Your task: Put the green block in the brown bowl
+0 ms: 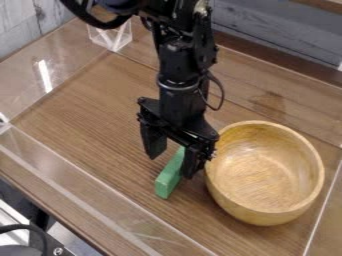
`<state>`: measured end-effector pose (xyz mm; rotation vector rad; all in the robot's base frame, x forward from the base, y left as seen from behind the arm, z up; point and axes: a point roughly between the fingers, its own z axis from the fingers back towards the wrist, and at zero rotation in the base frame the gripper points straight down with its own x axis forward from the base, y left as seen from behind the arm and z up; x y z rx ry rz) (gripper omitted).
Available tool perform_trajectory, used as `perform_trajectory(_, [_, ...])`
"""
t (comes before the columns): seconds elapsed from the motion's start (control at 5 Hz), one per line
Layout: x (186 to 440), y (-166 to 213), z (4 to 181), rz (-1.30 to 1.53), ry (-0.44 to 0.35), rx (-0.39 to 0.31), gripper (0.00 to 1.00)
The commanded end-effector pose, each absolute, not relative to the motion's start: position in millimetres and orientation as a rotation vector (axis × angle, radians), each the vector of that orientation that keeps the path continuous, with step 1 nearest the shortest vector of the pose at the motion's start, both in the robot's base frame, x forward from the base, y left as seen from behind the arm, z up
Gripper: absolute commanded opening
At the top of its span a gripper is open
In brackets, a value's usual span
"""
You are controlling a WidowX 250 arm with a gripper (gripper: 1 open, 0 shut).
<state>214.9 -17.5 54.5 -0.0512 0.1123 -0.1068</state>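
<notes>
From where I'm standing, a black jointed robot arm (174, 60) comes in from the top, its upper links leaning over and its lower part dropping nearly straight down above the wooden surface (80, 130). At its end the black jaws (175, 150) point downward and stand wide apart, one on the left side of the view, the other over toward the bowl, gripping nothing. Between and just below them lies the slim, bright green rectangular block (168, 178), flat on the surface, slanting, its far end partly hidden by the arm. Beside it, outside the block's reach, sits the round light brown wooden bowl (265, 172). I can't read any writing or label on the arm.
</notes>
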Motion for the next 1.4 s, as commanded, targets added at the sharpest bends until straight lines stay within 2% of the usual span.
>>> perform_trajectory(0.0, [218.4, -22.1, 59.3, -0.127, 0.080, -0.064, 1.00])
perform_trajectory(1.0, [210.3, -26.8, 70.0, -0.148, 0.042, -0.107, 1.00])
perform_trajectory(1.2, [209.9, -28.8, 65.9, -0.152, 0.039, -0.105, 1.00])
